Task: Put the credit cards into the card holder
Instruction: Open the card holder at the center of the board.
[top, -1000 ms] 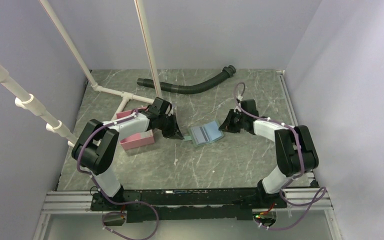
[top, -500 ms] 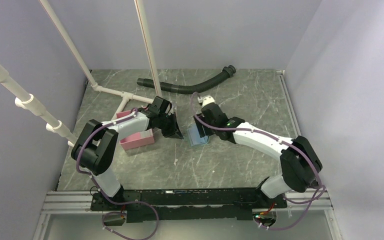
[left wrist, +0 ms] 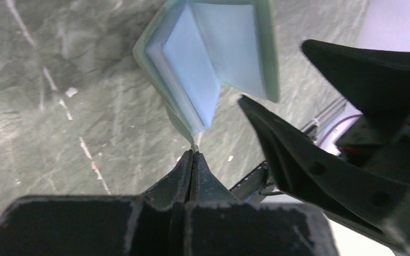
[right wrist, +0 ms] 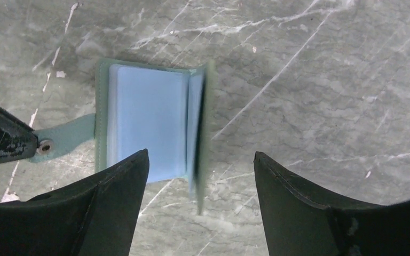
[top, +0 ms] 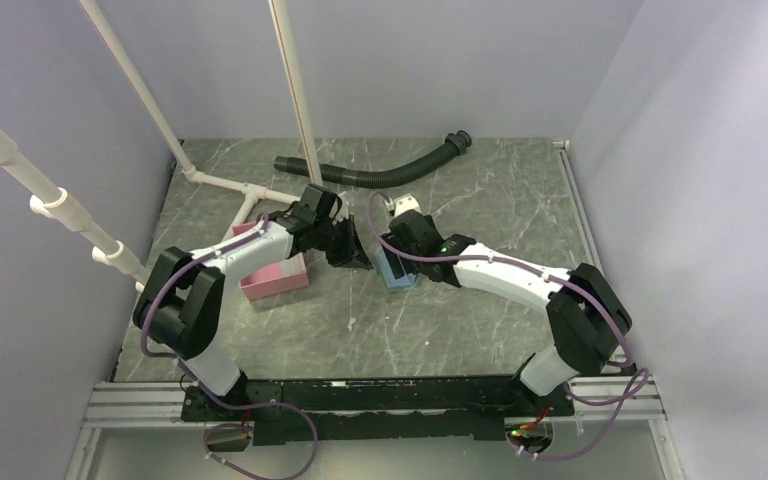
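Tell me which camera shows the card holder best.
Right wrist: the card holder appears straight below, half open, strap pinched at left. Left wrist sees it obliquely, top edge cropped. Top external shows it small, partly hidden by the right arm.

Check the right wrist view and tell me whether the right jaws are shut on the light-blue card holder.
No, the right gripper has its jaws wide apart, the flat light-blue card holder showing between them.

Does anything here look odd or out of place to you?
The card holder is not lying flat: one flap stands up on edge while the left fingers pinch its strap tab. A black ribbed hose lies at the back of the table.
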Robot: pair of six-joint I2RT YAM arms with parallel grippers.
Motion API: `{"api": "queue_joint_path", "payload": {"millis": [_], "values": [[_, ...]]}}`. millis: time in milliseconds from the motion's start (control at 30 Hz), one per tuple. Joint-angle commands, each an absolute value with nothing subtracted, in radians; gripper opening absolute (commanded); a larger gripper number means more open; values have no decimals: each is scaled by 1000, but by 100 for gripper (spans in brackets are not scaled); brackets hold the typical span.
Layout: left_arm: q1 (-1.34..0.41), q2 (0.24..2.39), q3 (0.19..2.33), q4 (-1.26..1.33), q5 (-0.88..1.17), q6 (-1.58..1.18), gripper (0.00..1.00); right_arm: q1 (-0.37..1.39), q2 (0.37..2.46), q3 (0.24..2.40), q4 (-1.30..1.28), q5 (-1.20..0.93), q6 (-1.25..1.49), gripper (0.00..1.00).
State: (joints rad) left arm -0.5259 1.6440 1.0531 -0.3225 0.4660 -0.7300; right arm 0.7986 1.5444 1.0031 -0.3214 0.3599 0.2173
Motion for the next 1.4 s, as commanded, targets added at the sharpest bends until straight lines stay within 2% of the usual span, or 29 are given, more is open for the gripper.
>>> {"api": "queue_joint_path", "payload": {"millis": [0,200,367,500,867,1000,1233,1367], "values": [[-523,1578,1141,-256,567,-758,0,737,1511,991,-293,293,290,74],[-522,1619,1214,-274,600,-747,0,597,1399,863,-170,27,345,74],[-522,1637,1203,-258,608,-755,0,580,1396,854,-158,5,353,74],[-523,1633,1187,-269,598,-749,0,573,1418,836,-91,-108,393,73],[-523,1595,1082,-594,308,-609,0,502,1538,838,-5,-275,488,57],[-523,1561,1032,-618,247,-602,0,499,1578,863,22,-315,477,51],[-524,1564,1033,-693,138,-580,0,475,1597,864,48,-386,505,54],[-537,1570,1016,-707,113,-577,0,436,1587,846,77,-436,526,60]]}}
